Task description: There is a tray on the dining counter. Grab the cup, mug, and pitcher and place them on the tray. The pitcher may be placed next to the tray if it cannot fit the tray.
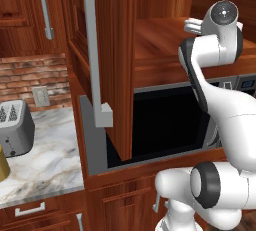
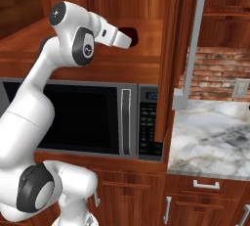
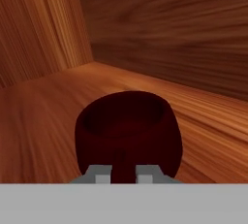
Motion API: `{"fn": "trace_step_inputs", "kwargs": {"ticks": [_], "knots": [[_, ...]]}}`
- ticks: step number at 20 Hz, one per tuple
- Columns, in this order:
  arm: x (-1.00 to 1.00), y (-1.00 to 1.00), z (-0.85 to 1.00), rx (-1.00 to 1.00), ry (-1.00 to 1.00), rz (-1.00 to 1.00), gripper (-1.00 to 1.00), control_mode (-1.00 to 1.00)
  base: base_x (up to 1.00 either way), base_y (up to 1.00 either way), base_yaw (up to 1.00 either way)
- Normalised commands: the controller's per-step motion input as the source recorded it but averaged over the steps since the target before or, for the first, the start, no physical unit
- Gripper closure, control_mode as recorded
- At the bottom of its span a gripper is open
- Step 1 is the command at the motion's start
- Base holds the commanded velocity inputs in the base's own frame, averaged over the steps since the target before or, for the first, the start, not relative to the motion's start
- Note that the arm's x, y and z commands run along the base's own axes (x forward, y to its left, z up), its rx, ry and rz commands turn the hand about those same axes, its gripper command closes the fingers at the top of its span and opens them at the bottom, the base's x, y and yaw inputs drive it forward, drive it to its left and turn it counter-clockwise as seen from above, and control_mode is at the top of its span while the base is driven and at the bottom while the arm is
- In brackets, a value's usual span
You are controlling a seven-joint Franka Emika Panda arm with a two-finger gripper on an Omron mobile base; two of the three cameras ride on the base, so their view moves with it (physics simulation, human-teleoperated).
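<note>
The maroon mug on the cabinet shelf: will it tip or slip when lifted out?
The mug is squat and wide-mouthed, so it probably resists tipping. The gripper seems to pinch only its near side, so it may swing or slip. It looks rigid.

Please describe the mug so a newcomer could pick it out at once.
Look inside the open wooden cabinet above the microwave. On its shelf, at the claw, stands the mug: squat, rounded and dark maroon, darker than the reddish wood around it.

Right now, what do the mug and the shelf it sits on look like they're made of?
The mug looks like glazed ceramic, possibly plastic: uniform dark maroon, smooth, no grain. The shelf under it looks like varnished wood: reddish-brown with streaky grain and a soft sheen. The gripper is closed on the mug's near side.
</note>
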Motion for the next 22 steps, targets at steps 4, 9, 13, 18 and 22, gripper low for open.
{"fn": "trace_step_inputs", "kwargs": {"ticks": [4, 9, 13, 18, 22], "knots": [[0.00, 0.00, 0.00, 0.00, 0.00, 0.00, 1.00, -1.00, 0.00, 0.00, 0.00], [0.00, 0.00, 0.00, 0.00, 0.00, 0.00, 1.00, -1.00, 0.00, 0.00, 0.00], [0.00, 0.00, 0.00, 0.00, 0.00, 0.00, 1.00, -1.00, 0.00, 0.00, 0.00], [0.00, 0.00, 0.02, 0.00, 0.00, 0.00, 1.00, -1.00, 0.00, 0.00, 0.00], [0.00, 0.00, 0.15, 0.00, 0.00, 0.00, 1.00, -1.00, 0.00, 0.00, 0.00]]}}
